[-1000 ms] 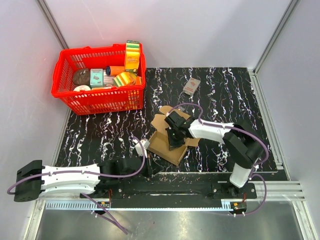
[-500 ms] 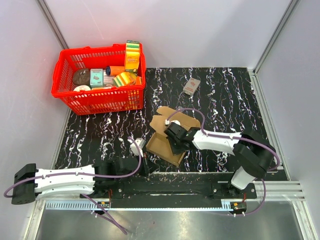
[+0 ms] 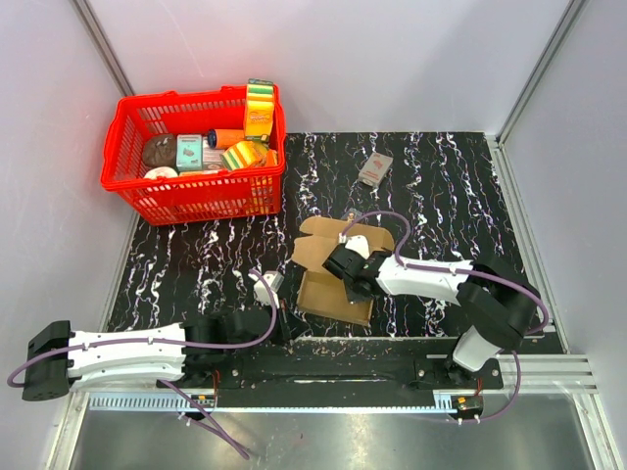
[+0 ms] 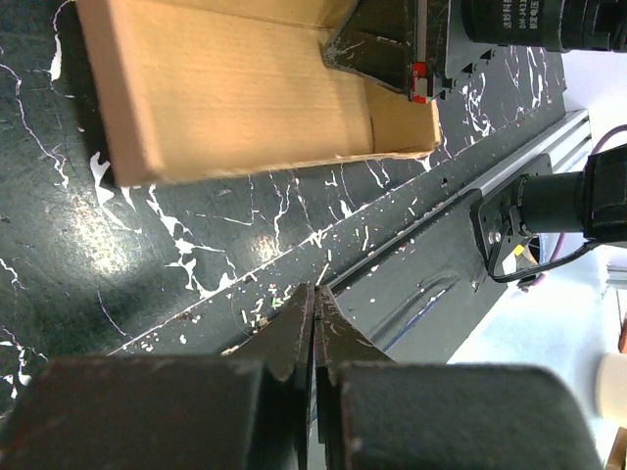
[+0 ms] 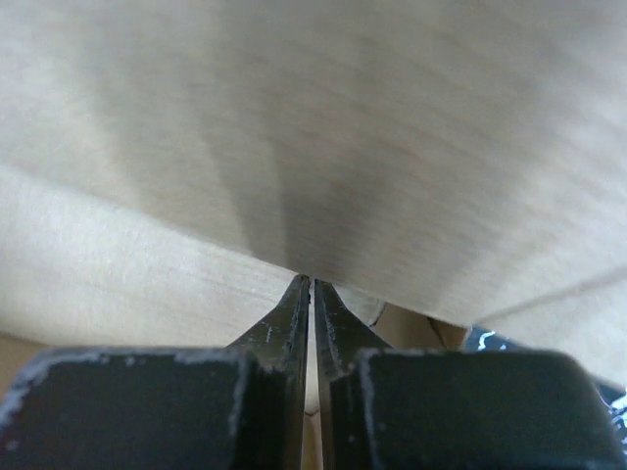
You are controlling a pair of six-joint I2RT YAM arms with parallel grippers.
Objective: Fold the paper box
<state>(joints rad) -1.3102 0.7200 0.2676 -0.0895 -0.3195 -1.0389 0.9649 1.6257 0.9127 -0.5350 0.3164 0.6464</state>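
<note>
- Paper box (image 3: 328,297) has turned squarer to the near edge of the worktop (image 3: 441,196).
- Right gripper (image 5: 312,279) almost closed, tips on cardboard; a grip I cannot tell.
- Left gripper (image 4: 313,290) closed, empty.

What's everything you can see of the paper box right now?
The paper box is plain brown unprinted cardboard, partly folded: a flat panel lies on the black marbled table near the front edge, with flaps partly raised beyond it. The right gripper, jaws together, presses into its middle; nothing else touches it.

Brown paper box (image 3: 328,294), partly folded
</note>
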